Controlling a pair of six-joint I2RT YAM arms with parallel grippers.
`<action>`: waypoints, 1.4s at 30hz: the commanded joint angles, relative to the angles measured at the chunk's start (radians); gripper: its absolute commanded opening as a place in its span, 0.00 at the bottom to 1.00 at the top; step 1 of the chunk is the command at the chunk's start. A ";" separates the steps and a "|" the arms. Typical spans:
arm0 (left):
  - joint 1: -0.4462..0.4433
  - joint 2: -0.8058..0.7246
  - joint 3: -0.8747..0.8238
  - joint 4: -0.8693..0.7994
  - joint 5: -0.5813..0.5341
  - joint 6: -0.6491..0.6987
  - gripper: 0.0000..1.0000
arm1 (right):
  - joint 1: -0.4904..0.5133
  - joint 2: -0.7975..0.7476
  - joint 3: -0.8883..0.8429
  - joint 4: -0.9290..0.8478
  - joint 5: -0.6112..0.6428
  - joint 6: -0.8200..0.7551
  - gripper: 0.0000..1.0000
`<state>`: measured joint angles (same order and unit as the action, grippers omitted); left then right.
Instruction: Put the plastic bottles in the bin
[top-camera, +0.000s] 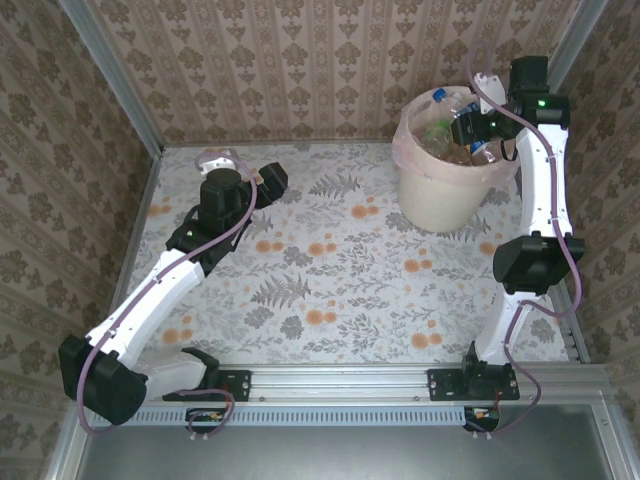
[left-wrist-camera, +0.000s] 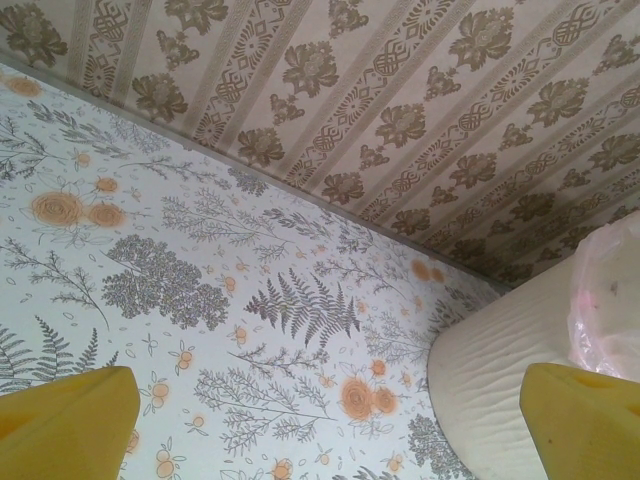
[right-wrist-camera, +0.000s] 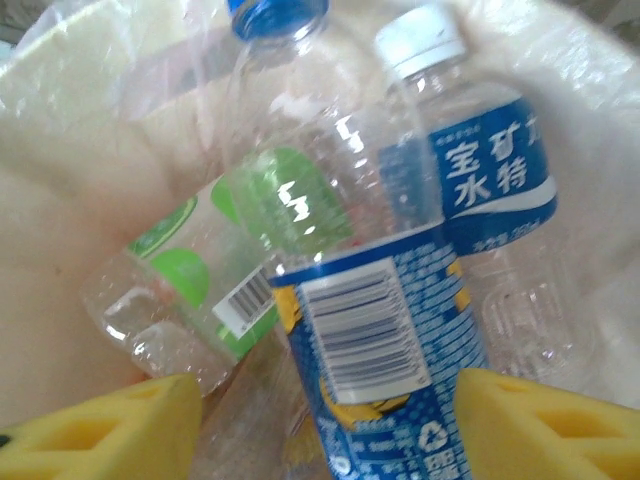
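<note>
**Yellow pads (right-wrist-camera: 100, 430) apart around a blue-labelled bottle (right-wrist-camera: 370, 370) in the bin (top-camera: 445, 200)**

Through the right wrist camera we look down into the bin. The right gripper (right-wrist-camera: 328, 390) has its pads part-way apart, with the blue-labelled bottle between them. The pad on the right of that picture seems to meet the label. Beside the other pad we see a plain gap, so we read no clamp on the bottle. Its base is cut off by the lower edge and its blue cap by the upper.

Behind it lie a green-labelled bottle (right-wrist-camera: 190, 290), partly hidden, and a white-capped bottle (right-wrist-camera: 490, 180) with a blue label. The picture is soft, and we cannot read the small print.

From above, the bin stands at the far right of the table (top-camera: 330, 270). The right arm (top-camera: 540, 190) covers part of its mouth, and the bottles inside blur into a heap we cannot count.

The left gripper (left-wrist-camera: 330, 400) hangs over the flowered table, apart from the bin. Its pads are wide apart with nothing between them, their tips at the lower corners and the rest cut off. The bin's cream wall and a fold of its pinkish bag (left-wrist-camera: 605, 300) run off that view's right edge.
</note>
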<state>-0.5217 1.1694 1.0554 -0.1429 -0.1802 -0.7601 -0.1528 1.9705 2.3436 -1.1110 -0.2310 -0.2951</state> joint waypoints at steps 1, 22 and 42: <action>0.009 -0.006 0.000 -0.012 0.000 -0.012 1.00 | 0.001 0.016 0.025 0.066 0.047 0.119 0.62; 0.014 0.019 -0.001 -0.022 0.008 -0.021 1.00 | 0.021 -0.054 -0.105 0.057 0.035 -0.045 0.49; 0.122 -0.075 -0.066 -0.139 -0.078 0.032 1.00 | 0.020 -0.527 -0.616 0.460 0.061 0.260 0.65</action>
<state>-0.4244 1.1305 1.0046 -0.2447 -0.2153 -0.7578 -0.1349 1.5326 1.8179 -0.8028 -0.2008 -0.1329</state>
